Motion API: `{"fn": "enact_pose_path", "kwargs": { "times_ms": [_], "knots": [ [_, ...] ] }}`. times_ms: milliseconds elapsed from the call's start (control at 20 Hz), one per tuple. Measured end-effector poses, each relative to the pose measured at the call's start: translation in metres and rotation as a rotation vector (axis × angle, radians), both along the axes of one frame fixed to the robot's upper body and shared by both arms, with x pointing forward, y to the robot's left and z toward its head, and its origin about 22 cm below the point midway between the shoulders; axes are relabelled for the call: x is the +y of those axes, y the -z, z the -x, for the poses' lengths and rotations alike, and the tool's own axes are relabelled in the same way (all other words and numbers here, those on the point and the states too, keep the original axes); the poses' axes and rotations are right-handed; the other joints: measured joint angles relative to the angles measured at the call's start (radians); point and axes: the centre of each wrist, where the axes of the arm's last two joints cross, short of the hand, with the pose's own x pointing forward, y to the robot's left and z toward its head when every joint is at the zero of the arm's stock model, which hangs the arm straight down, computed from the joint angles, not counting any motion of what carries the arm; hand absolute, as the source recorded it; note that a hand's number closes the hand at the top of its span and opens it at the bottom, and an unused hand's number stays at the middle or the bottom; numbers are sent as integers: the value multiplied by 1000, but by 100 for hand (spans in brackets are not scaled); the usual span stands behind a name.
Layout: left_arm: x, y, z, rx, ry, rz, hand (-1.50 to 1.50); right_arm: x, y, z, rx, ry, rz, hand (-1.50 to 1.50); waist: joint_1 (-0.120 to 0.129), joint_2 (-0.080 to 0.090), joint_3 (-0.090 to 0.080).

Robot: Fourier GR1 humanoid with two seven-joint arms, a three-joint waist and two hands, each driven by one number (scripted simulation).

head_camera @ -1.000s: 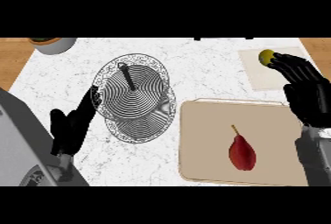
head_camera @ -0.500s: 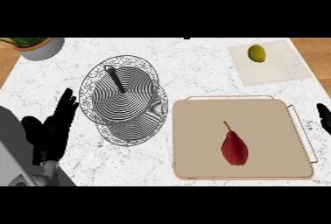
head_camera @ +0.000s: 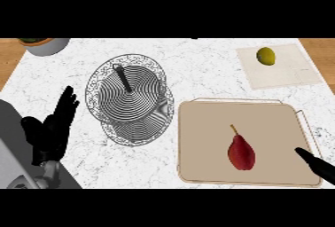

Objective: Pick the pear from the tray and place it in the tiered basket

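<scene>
Red pear (head_camera: 241,153) is lying on the tray (head_camera: 203,119); right hand (head_camera: 317,165) is showing near it, fingers unclear. Left hand (head_camera: 51,131) is resting open beside the basket (head_camera: 131,104).

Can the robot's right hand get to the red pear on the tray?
Probably yes. The right hand pokes in at the tray's right edge, close to the pear, and nothing lies between them.

My white marble surface (head_camera: 209,66) carries tiered basket (head_camera: 131,102), beige tray (head_camera: 203,128), napkin (head_camera: 288,75) under lemon (head_camera: 266,56), pot (head_camera: 44,44) at corner.
</scene>
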Motion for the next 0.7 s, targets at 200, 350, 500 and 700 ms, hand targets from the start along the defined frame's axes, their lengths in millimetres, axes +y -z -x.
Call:
{"fn": "enact_pose_path", "kwargs": {
  "times_ms": [200,350,500,700],
  "knots": [
    [-3,-5,-2,-2,14,-2,0,4,-14,14,213,-101,99,-150,19,8,-5],
    [-6,-9,-4,-8,29,-7,0,8,-27,20,366,-133,187,-150,35,13,-7],
    [-8,-9,-6,-9,40,-15,0,18,-44,22,474,-130,258,-150,42,14,-6],
    [-12,-10,-7,-21,50,-30,0,40,-62,20,566,-95,312,-150,54,13,-4]
  ]
}}
